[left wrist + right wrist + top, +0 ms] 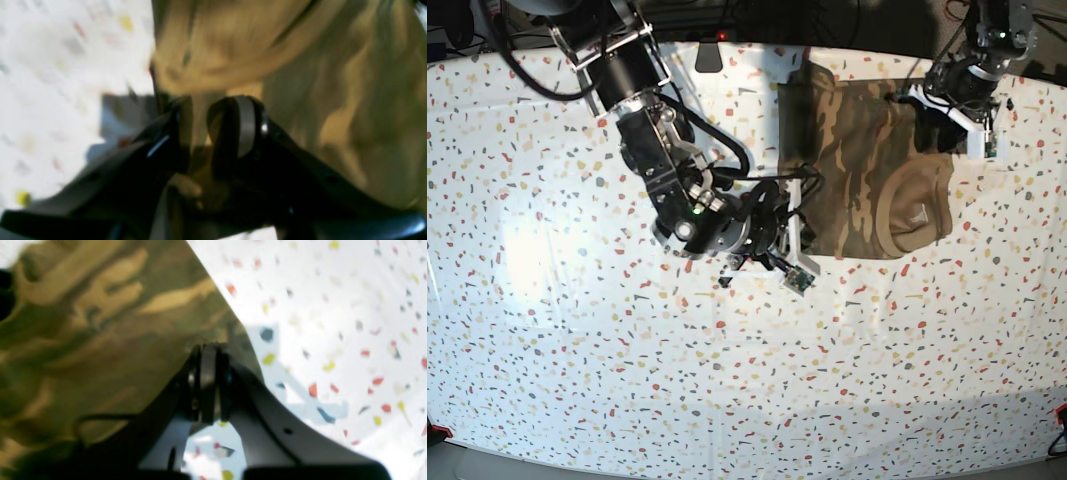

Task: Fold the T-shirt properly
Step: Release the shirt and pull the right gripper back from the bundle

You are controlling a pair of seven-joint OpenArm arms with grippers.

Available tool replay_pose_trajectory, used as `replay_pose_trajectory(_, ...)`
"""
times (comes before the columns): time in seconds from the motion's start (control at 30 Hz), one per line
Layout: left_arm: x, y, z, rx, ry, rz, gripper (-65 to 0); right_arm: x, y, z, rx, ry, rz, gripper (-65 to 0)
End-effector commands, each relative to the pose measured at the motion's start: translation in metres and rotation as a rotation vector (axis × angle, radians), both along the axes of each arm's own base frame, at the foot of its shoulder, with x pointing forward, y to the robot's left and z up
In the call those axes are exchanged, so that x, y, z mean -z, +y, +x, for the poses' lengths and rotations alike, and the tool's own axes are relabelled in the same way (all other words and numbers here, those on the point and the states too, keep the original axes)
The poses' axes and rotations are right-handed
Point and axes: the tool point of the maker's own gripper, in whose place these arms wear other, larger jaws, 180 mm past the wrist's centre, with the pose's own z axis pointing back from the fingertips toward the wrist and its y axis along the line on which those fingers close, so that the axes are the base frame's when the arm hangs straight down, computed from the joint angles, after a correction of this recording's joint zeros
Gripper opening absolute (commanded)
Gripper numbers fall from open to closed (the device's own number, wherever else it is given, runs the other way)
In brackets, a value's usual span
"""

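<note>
Lying between two grippers [208, 350] [213, 113]: one T-shirt [857, 170].

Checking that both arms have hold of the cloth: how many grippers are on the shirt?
2. The right gripper is shut on the T-shirt at its edge; the left gripper straddles cloth at the far corner, grip unclear.
</note>
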Motion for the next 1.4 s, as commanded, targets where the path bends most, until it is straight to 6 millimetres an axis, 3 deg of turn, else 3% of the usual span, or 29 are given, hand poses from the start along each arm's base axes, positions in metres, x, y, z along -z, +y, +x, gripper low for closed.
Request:
replay_pose_trajectory(0.0, 0.009, 0.007, -0.006, -0.017, 0.023, 0.008, -46.1, -0.008, 0.002, 0.009, -0.002, -0.034, 0.017, -65.0)
replay_pose_trajectory(0.13, 0.055, 0.022, -0.029, -0.076, 0.12, 0.001, -46.1, 0.015, -0.004, 0.009, 0.007, -0.006, -0.019, -65.0)
replay_pose_trajectory(0.27, 0.084, 0.032, -0.042, -0.081, 0.205, 0.038, -46.1, 0.026, -0.015, 0.006, 0.01, -0.01, -0.079, -65.0)
replay_pose_trajectory(0.5, 0.093, 0.035, -0.023, -0.064, 0.209, 0.058, -46.1, 0.039, -0.058, -0.009, 0.021, -0.008, -0.17, -65.0)
replay_pose_trajectory(0.7, 0.07, 0.026, 0.003, -0.018, 0.119, 0.048, -46.1, 0.048, -0.078, -0.047, 0.005, 0.005, -0.195, -65.0)
replay_pose_trajectory(0.87, 0.034, 0.016, 0.023, 0.037, 0.013, 0.047, -46.1, 0.048, -0.07, -0.073, -0.01, 0.016, -0.147, -65.0)
replay_pose_trajectory(1.03, -0.026, 0.025, 0.027, 0.025, -0.116, 0.081, -46.1, 0.034, -0.067, -0.061, 0.039, -0.007, -0.095, -65.0)
replay_pose_trajectory(1.2, -0.083, 0.049, 0.009, -0.026, -0.216, 0.137, -46.1, 0.005, -0.07, -0.042, 0.085, -0.055, -0.02, -65.0)
replay_pose_trajectory(1.27, -0.086, 0.06, -0.003, -0.049, -0.202, 0.149, -46.1, -0.006, -0.08, -0.028, 0.123, -0.086, -0.008, -65.0)
replay_pose_trajectory(1.37, -0.072, 0.066, -0.022, -0.057, -0.136, 0.16, -46.1, -0.023, -0.102, -0.001, 0.195, -0.141, -0.01, -65.0)
